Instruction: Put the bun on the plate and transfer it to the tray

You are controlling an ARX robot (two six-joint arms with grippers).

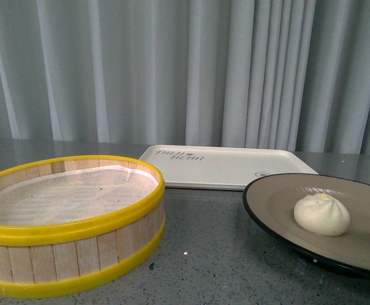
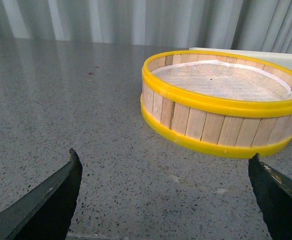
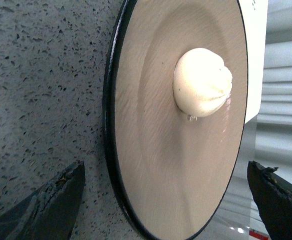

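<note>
The bun (image 1: 322,215) lies on the tan, black-rimmed plate (image 1: 270,202) at the right of the grey table. The cream-white tray (image 1: 235,170) with dark lettering lies flat behind the plate. In the right wrist view the bun (image 3: 202,82) sits near the middle of the plate (image 3: 156,165), and my right gripper (image 3: 166,200) is open with its jaws on either side of the plate's near edge, holding nothing. My left gripper (image 2: 166,195) is open and empty over bare table, short of the steamer basket. Neither gripper shows in the front view.
A yellow-rimmed wooden steamer basket (image 1: 77,251) lined with white paper stands at the left front; it also shows in the left wrist view (image 2: 221,105). Grey curtains hang behind the speckled grey table (image 1: 210,254).
</note>
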